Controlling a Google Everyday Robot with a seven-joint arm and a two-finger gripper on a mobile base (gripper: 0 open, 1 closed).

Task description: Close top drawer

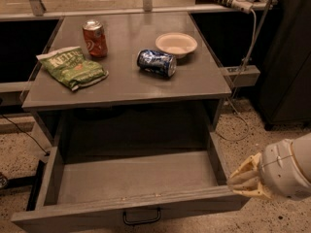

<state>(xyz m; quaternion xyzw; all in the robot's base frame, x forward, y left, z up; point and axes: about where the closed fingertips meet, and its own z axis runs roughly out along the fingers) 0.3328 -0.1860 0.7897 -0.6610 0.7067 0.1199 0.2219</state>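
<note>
The top drawer [131,208] is pulled far out from under the grey tabletop, and its shallow grey inside is empty. A small black wire pull [141,217] sits at the centre of its flat front. My gripper [241,180], beige with a white wrist, is at the lower right. It is right against the drawer's front right corner, at the height of the drawer's rim. Whether it touches the corner does not show. The two lower drawers are out of view.
On the grey tabletop [126,89] stand a red soda can [95,39] and a white bowl [176,44], and there lie a blue can on its side [156,63] and a green chip bag [73,68]. A dark cabinet [286,57] and a hanging cable [245,57] are at the right.
</note>
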